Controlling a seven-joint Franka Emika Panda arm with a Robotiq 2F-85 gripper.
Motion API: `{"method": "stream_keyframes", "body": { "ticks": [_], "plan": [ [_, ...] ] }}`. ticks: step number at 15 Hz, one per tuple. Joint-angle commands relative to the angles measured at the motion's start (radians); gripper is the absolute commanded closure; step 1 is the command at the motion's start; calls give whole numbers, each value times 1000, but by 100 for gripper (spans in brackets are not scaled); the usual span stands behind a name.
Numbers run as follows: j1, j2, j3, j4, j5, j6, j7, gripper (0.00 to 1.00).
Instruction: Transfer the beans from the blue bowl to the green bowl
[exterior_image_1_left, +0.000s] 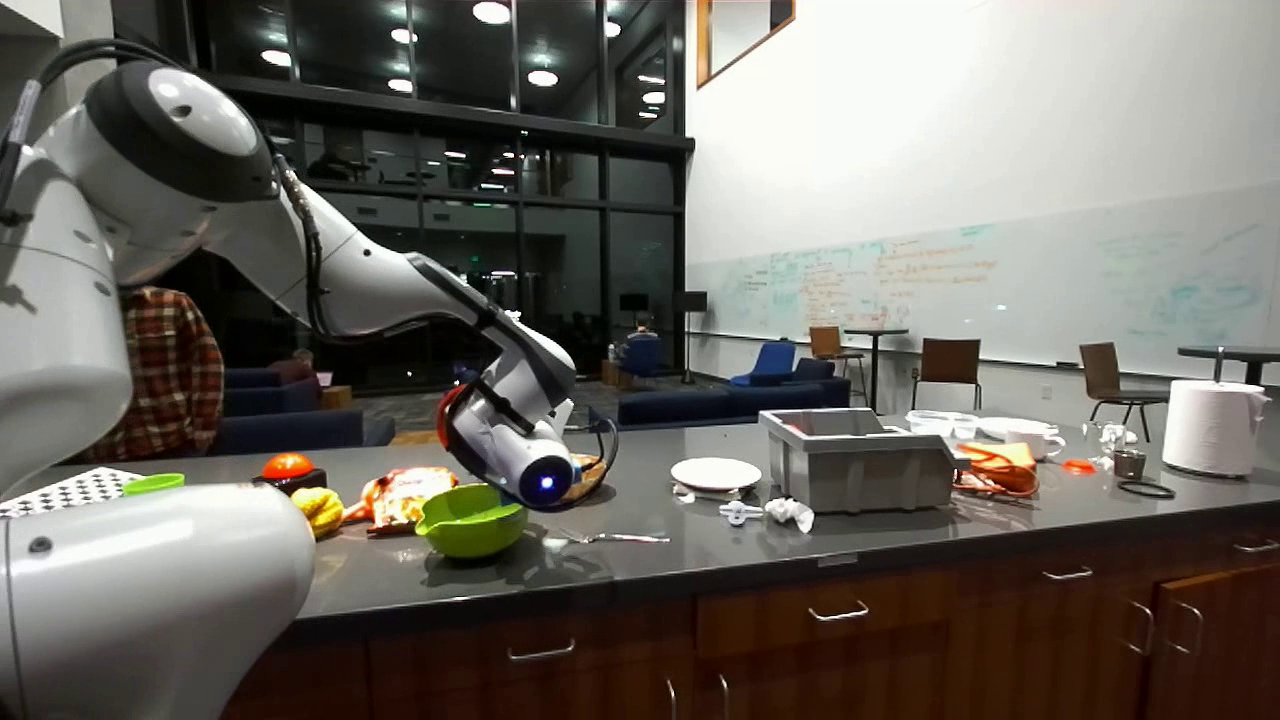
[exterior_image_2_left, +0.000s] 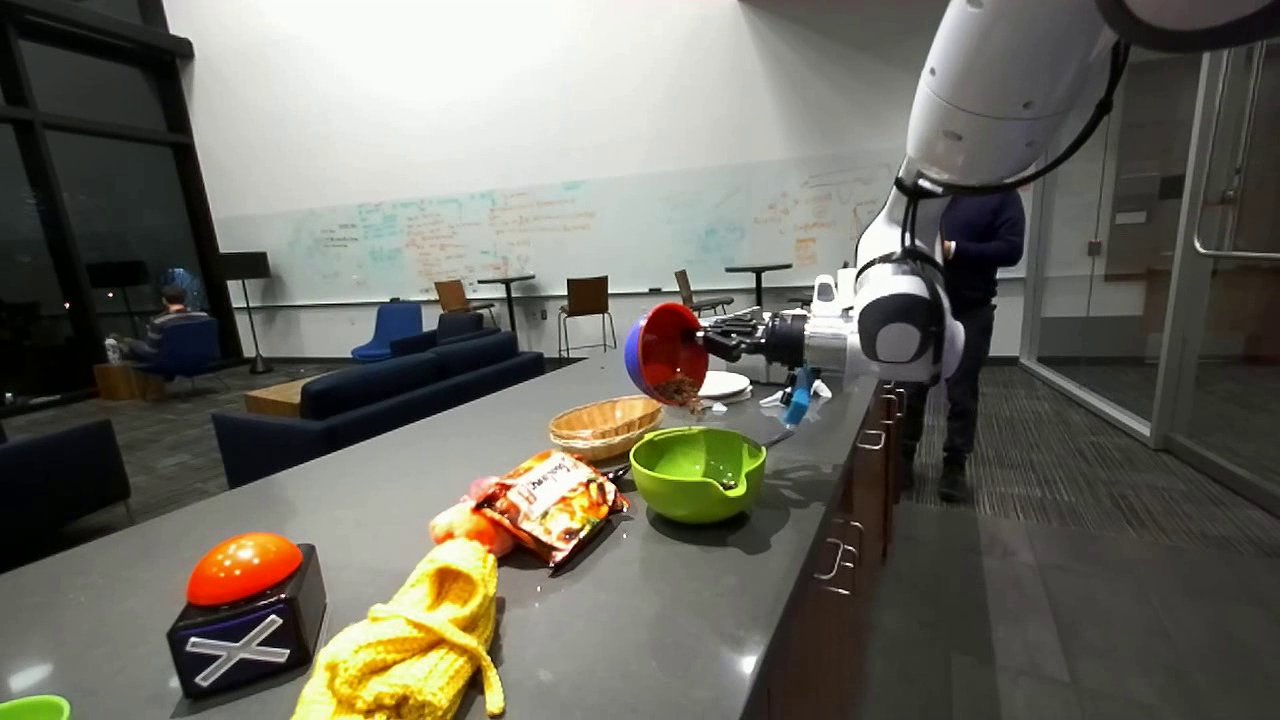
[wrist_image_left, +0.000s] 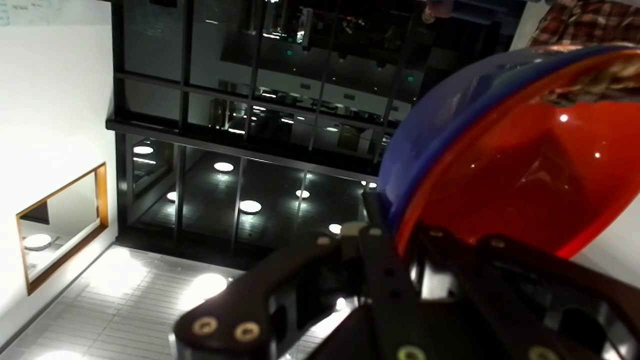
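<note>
One small, round, plastic-looking blue bowl (exterior_image_2_left: 668, 343), red inside, hangs tilted from the black two-fingered gripper (exterior_image_2_left: 704, 340), whose jaws are closed tight on the rim. Small reddish-brown beans (exterior_image_2_left: 682, 390) heap at that bowl's lowered lip, below the gripper and apart from it; some pieces seem to be tumbling out, though blur leaves that unsure. Underneath, the wide lime-green bowl (exterior_image_2_left: 690, 495) stands upright on the dark grey counter (exterior_image_2_left: 640, 600).
</note>
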Motion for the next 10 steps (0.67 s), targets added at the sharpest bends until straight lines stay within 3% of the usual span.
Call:
{"method": "stream_keyframes", "body": {
  "ticks": [1,10],
  "plan": [
    [95,45,-107,-20,0,-11,0,98],
    [161,98,-189,-26,-2,13,-1,98]
  ]
}}
